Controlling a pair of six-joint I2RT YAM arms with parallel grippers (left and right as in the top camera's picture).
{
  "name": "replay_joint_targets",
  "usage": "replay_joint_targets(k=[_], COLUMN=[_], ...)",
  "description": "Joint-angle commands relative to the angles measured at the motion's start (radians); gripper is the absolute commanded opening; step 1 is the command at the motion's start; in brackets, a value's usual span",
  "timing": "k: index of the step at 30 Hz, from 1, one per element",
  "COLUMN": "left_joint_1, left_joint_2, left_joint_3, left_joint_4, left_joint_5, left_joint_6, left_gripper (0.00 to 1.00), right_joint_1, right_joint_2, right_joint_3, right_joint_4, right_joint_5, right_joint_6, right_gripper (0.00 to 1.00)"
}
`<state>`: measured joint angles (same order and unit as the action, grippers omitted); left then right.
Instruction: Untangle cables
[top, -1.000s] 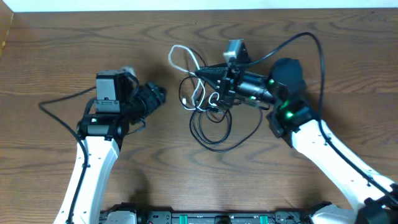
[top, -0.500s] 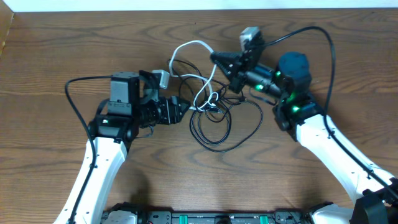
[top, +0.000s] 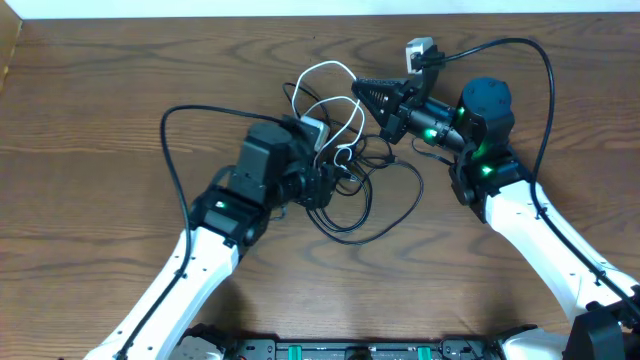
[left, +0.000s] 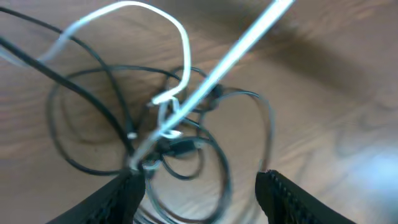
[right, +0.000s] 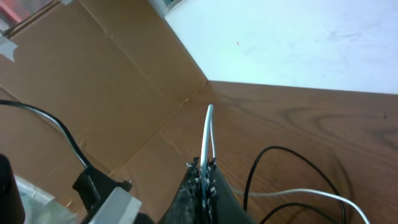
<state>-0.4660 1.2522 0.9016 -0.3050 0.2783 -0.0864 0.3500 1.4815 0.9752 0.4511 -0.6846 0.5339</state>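
A tangle of thin black cables (top: 345, 205) lies at the table's middle, with a white cable (top: 325, 72) looped up through it. My right gripper (top: 358, 90) is shut on the white cable and holds it raised above the tangle; the wrist view shows the white cord (right: 207, 134) pinched between the fingers (right: 204, 175). My left gripper (top: 325, 185) is open and sits well above the left side of the tangle. In the left wrist view the black loops (left: 186, 149) and white cable (left: 180, 43) lie between and beyond its fingers (left: 199, 193).
Thick black robot wires arc over the table behind each arm (top: 180, 120) (top: 545, 70). The table's far edge meets a white wall (top: 320, 8). A cardboard panel (right: 93, 81) shows in the right wrist view.
My left arm has swung right and reached the tangle. My right gripper has drawn the white cable toward the far edge and slightly right, pulling its loop along.
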Motion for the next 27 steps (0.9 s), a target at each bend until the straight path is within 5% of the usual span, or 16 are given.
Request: replay_joint_targets(k=[1,9,13,19,23,27], left_joint_1=[-0.023,-0.023,-0.023,-0.023,-0.023,-0.023], left_joint_2=[0.037,0.156,0.171,0.167,0.136,0.074], left_joint_3=[-0.010,-0.010,-0.010,-0.010,-0.010,-0.010], left_joint_4=[0.007,0.165,0.203,0.202,0.198,0.178], left_joint_5=[-0.223,-0.245,-0.246,-0.245,-0.246,-0.245], left_joint_6=[0.015,0.015,0.015,0.014,0.002,-0.004], left_gripper=[0.64,0.63,0.45,0.32,0.08,0.08], right_joint_1=[-0.023,-0.057,-0.057,-0.057,-0.057,-0.056], right_joint_2=[-0.002,-0.002,-0.002,-0.002,-0.002,-0.002], right_joint_3=[0.006,0.006,0.006,0.006,0.006,0.006], right_joint_4=[0.001,-0.001,-0.029,-0.052,-0.108,-0.182], right_joint_5=[-0.051,-0.115,-0.115,-0.096,0.005,0.124], right_joint_6=[0.021,0.047,0.049,0.048,-0.004,-0.098], right_gripper=[0.01,0.01,0.01,0.01,0.01,0.01])
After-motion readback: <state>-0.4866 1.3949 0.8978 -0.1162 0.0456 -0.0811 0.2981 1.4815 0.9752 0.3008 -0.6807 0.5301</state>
